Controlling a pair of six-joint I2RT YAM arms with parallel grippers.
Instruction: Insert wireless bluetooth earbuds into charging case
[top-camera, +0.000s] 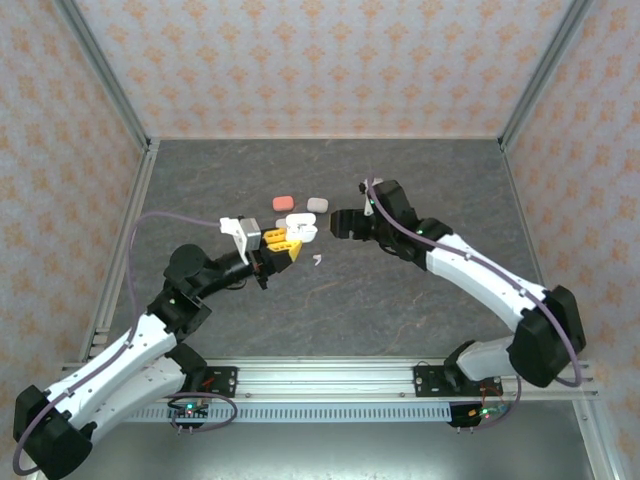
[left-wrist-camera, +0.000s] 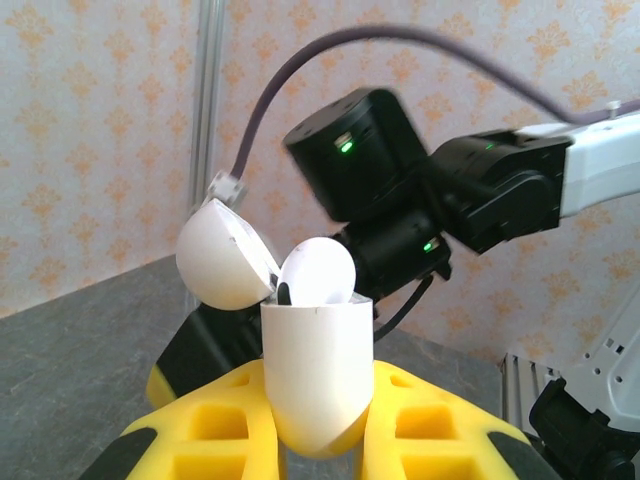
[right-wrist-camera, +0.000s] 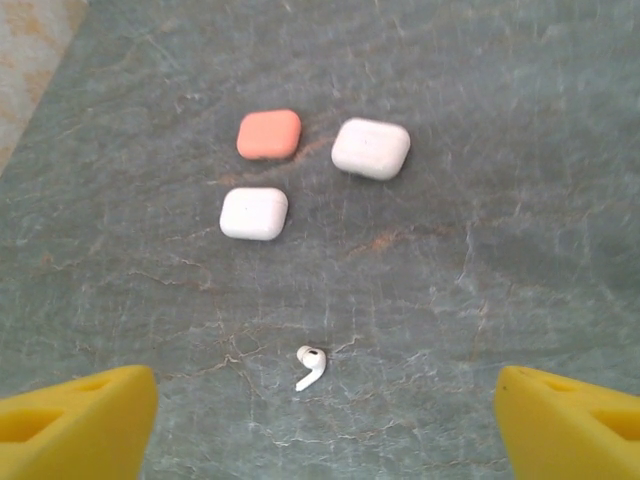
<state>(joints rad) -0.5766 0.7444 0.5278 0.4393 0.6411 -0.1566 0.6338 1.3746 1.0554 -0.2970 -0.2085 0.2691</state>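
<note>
Place: I worked inside a robot test cell, a lab rig and not a home.
Walls: flat panels printed with an orange damask pattern (top-camera: 330, 60) closed me in on three sides.
Frame: bare aluminium corner posts (top-camera: 110, 80) stood where those panels met.
Work surface: a dark grey, stone-look tabletop (top-camera: 400, 320).
Mounting: a slotted aluminium rail (top-camera: 330, 378) along the near edge carried my black arm bases (top-camera: 440, 380), with a loose purple cable (top-camera: 170, 218) trailing above.
</note>
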